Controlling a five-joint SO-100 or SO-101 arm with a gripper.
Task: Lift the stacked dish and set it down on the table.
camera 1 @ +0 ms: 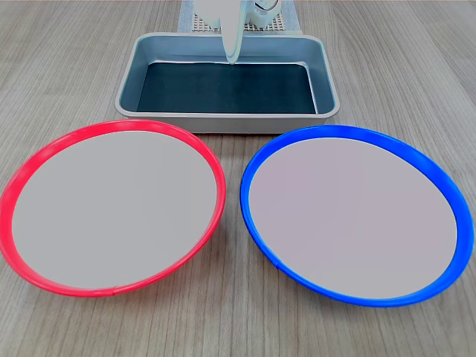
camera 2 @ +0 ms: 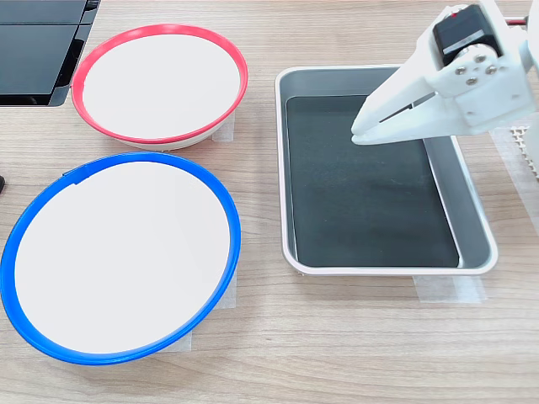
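Note:
The dish with the red rim (camera 1: pixel 111 208) (camera 2: pixel 160 84) lies flat on the wood-grain table (camera 1: pixel 230 320) (camera 2: pixel 337 353), with nothing under it or in it. It sits beside a blue-rimmed plate (camera 1: pixel 353 216) (camera 2: pixel 122 257), a small gap between them. My white gripper (camera 1: pixel 232 53) (camera 2: pixel 360 133) hangs above the grey tray (camera 1: pixel 223 123) (camera 2: pixel 379 271). Its fingers are shut together and hold nothing. It is well away from both plates.
The tray has a dark bottom and holds nothing. Pale tape strips (camera 2: pixel 446 290) mark the table by the tray and plates. A black flat object (camera 2: pixel 38 50) lies at the second exterior view's top left. The arm's perforated white base (camera 1: pixel 245 26) stands behind the tray.

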